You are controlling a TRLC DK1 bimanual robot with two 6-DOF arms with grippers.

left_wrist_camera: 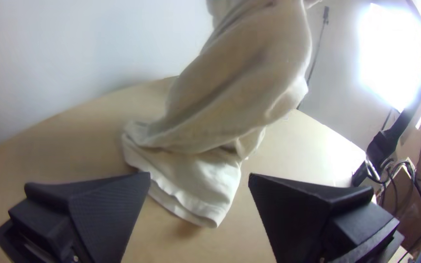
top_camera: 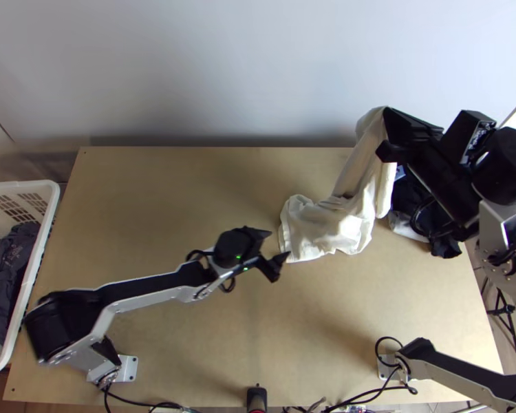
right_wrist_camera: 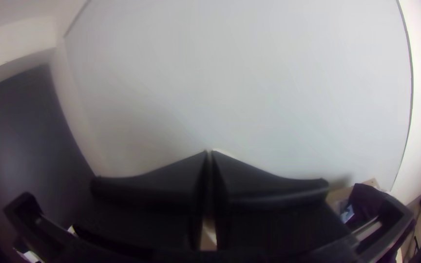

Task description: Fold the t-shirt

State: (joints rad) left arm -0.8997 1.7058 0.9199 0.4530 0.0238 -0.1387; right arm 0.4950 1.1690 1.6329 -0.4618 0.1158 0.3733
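So here's how it's all sitting. The t-shirt has its bottom end on the tabletop, right of the middle, and the rest runs up to the right tool, toward the far right corner. Left tool is just left of that bottom end. There's a heap of clothes right of the shirt, by the right edge. The laundry basket is off the left edge, more clothing in it. Arm bases: left one near the near left corner, right one between the near edge's middle and its right corner. Wall behind the far edge.
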